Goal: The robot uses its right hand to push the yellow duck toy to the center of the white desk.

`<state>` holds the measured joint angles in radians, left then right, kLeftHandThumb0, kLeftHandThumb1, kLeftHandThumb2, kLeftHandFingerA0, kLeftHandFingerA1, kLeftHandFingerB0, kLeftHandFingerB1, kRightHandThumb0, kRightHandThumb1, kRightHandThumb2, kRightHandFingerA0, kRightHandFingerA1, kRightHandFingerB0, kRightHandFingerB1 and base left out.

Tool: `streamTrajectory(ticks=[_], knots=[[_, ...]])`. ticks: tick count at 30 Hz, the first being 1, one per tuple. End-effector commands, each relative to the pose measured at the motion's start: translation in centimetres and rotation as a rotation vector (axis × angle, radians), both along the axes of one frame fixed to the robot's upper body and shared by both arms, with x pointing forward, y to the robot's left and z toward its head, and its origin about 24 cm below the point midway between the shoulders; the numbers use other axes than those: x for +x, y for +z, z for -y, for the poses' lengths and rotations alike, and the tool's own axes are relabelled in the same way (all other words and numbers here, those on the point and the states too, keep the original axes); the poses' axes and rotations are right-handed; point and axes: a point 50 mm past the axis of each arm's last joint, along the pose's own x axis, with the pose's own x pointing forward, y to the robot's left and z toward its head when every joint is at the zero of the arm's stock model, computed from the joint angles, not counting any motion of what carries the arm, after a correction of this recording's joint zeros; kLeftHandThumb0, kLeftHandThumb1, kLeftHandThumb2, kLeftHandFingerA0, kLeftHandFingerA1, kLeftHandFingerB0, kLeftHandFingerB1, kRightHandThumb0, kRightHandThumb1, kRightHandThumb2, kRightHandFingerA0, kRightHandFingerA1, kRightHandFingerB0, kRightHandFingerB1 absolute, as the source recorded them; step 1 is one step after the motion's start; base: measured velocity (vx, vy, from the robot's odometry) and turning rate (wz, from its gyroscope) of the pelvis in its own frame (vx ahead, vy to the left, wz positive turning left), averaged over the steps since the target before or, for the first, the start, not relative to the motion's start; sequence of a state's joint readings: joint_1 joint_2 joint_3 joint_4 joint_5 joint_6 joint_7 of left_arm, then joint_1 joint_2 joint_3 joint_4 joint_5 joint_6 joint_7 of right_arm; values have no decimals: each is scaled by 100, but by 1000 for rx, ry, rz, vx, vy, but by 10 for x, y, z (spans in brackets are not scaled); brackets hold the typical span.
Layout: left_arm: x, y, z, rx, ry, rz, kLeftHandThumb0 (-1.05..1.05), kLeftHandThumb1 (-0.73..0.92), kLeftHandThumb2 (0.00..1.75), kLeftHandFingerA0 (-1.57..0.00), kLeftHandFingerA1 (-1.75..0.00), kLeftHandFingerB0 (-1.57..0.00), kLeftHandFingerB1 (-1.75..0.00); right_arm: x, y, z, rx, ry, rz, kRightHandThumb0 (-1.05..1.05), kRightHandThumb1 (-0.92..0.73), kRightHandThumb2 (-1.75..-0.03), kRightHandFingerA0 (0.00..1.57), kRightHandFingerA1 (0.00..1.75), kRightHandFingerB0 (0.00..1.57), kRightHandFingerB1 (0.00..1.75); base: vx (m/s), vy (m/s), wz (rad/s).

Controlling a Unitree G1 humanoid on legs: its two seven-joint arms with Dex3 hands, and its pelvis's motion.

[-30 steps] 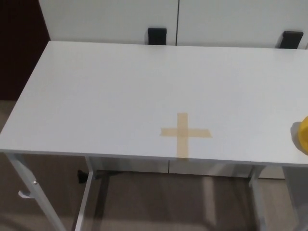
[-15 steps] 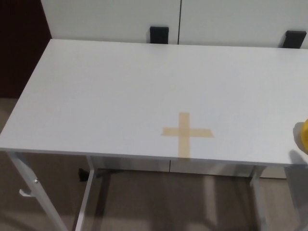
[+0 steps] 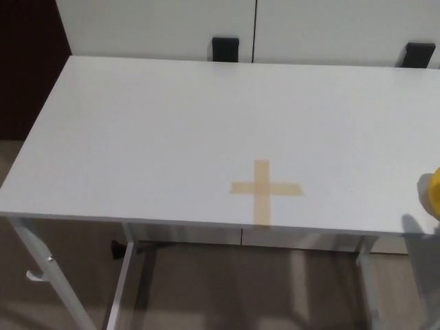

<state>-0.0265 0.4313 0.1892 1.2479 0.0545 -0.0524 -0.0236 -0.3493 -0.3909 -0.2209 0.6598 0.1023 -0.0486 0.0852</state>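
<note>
Head view looks down on the white bench, whose top is bare apart from two things. A cross of tan tape lies flat near the front edge, somewhat right of the middle of the picture. It reads as the target mark, put there so the centre of the bench has a visible aim point for the push.

The yellow duck toy shows only as a sliver of yellow at the right border of the picture, cut off by the frame, so its pose and facing cannot be told. It sits on the bench top near the front edge, well apart from the tape cross and roughly level with it. That placement suits the task: a thing on the robot's right side is within reach of the right arm and needs a sweep toward the left to arrive at the mark.

Neither hand of the robot shows, so nothing can be said of their fingers. A soft grey shadow falls on the bench just below the duck; what casts it is outside the picture.

By my reading the push has not begun: the duck lies away from the cross, and the next move would need the right hand to come in on the duck's far right side.
</note>
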Motion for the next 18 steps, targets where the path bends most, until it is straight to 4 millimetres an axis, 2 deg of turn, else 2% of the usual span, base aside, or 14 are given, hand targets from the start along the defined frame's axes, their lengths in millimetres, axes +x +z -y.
streamTrajectory(ticks=[1,3,4,7,8,12,13,14,15,16,18], knots=[[2,2,-2,14,-11,19,62,-39,175,-134,-100,-131,-96,3,-9,-6,-2,-30,-48,-75,-78,-118,3,46,1,32,0,0,0],[3,3,-2,15,-15,22,62,-39,175,-134,-100,-131,-96,3,-9,-6,-1,-32,-48,-75,-78,-118,3,46,1,32,0,0,0],[3,3,-2,15,-14,19,58,-30,167,-125,-105,-126,-100,4,-10,-8,1,-31,-49,-83,-83,-119,11,48,3,30,0,0,0],[5,3,-2,12,-10,21,55,-30,172,-123,-107,-125,-102,5,-14,-12,5,-29,-56,-88,-84,-121,10,48,0,29,0,0,0],[5,3,-2,10,-5,21,58,-23,172,-118,-109,-121,-105,5,-15,-14,4,-27,-56,-79,-79,-119,12,50,0,36,0,0,0],[3,2,-1,10,-1,11,56,-28,174,-123,-109,-121,-102,4,-19,-19,3,-19,-63,-74,-75,-117,10,50,0,38,0,0,0],[4,2,-1,12,-11,3,51,-30,171,-129,-103,-123,-101,4,-21,-22,3,-13,-62,-84,-91,-79,13,39,8,29,0,0,0],[4,2,-1,14,-18,-2,51,-30,171,-129,-103,-123,-101,5,-22,-24,3,-9,-61,-84,-91,-79,13,39,8,29,0,0,0],[4,1,0,13,-29,-4,62,-33,170,-127,-104,-133,-105,6,-23,-26,6,-2,-59,-73,-76,-117,10,50,0,38,0,0,0],[5,1,1,12,-40,-3,62,-32,172,-124,-105,-131,-106,8,-23,-29,8,8,-59,-79,-81,-119,12,50,0,34,0,0,0],[6,1,1,12,-43,-1,62,-32,172,-124,-105,-131,-106,9,-24,-31,8,12,-60,-79,-81,-119,12,50,0,34,0,0,0]])
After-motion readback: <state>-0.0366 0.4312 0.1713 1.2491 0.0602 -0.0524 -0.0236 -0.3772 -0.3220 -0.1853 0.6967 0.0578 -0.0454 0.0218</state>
